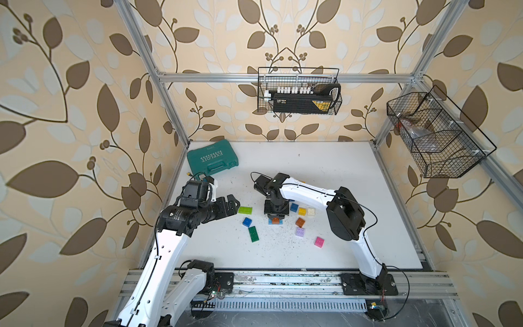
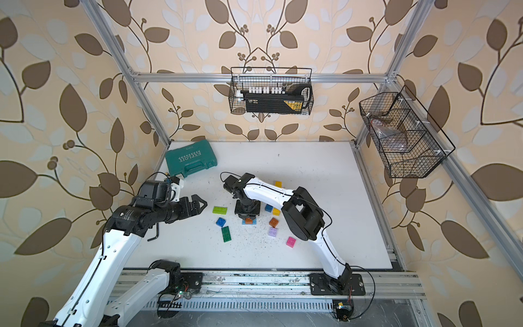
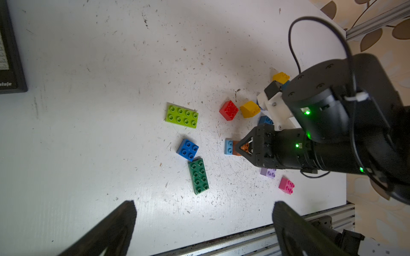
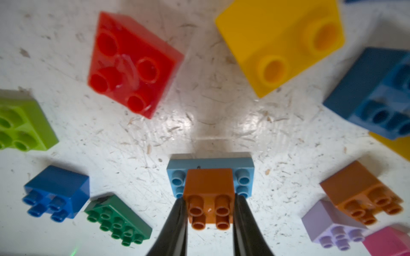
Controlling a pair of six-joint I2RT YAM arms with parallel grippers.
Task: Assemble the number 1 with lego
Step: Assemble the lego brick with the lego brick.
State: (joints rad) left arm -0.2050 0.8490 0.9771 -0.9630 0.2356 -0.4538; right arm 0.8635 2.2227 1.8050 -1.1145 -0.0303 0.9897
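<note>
My right gripper (image 4: 210, 199) points straight down and is shut on a brown square brick (image 4: 209, 188). That brick sits on the middle of a light-blue oblong brick (image 4: 209, 163) lying on the table (image 1: 325, 164). In a top view the right gripper (image 1: 276, 216) hides part of this pair. Loose lego lies around it: a lime oblong (image 1: 245, 210), a blue square (image 1: 247, 222), a dark green oblong (image 1: 254, 234), a red square (image 3: 228, 110), yellow (image 1: 302, 211), white (image 1: 311, 211), brown (image 1: 300, 222), lilac (image 1: 300, 232) and pink (image 1: 319, 241). Left of the lime brick, my left gripper (image 1: 237, 208) hovers open and empty.
A teal tool case (image 1: 212, 159) lies at the table's back left corner. A black hex key (image 2: 155, 232) lies by the left arm. Wire baskets (image 1: 299, 90) hang on the back and right walls. An aluminium rail (image 1: 283, 279) runs along the front edge.
</note>
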